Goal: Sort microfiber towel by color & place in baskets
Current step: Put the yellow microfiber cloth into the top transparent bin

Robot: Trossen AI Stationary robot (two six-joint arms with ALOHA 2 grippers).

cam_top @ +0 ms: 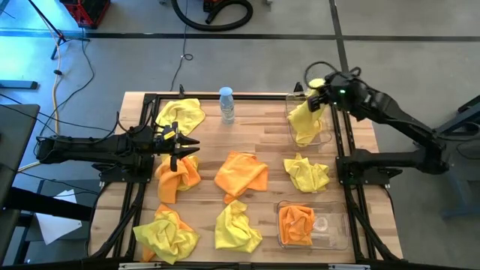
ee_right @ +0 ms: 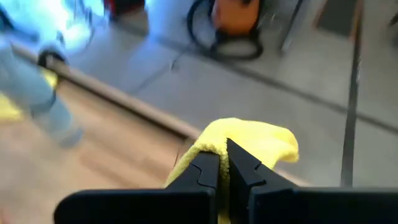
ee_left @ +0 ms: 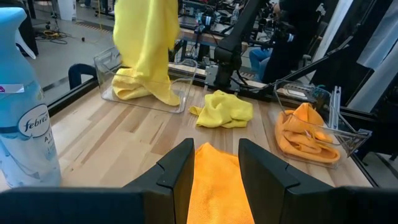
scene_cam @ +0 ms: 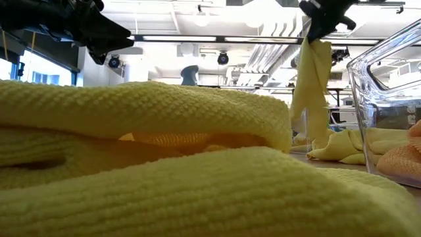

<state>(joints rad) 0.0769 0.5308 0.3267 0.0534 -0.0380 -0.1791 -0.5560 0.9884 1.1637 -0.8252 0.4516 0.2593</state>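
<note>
Right gripper (cam_top: 319, 96) clamped on yellow towel (cam_top: 304, 120) above far basket (cam_top: 327, 136); best lowered fully before release.

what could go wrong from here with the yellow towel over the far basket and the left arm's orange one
1. The right gripper, shut on the hanging yellow microfiber towel, holds it over the clear plastic far basket; released now, part may drape over the rim.
2. The left gripper is open above an orange microfiber towel; it might pinch only a fold.
3. The clear spray bottle stands close to the left arm's path.
</note>
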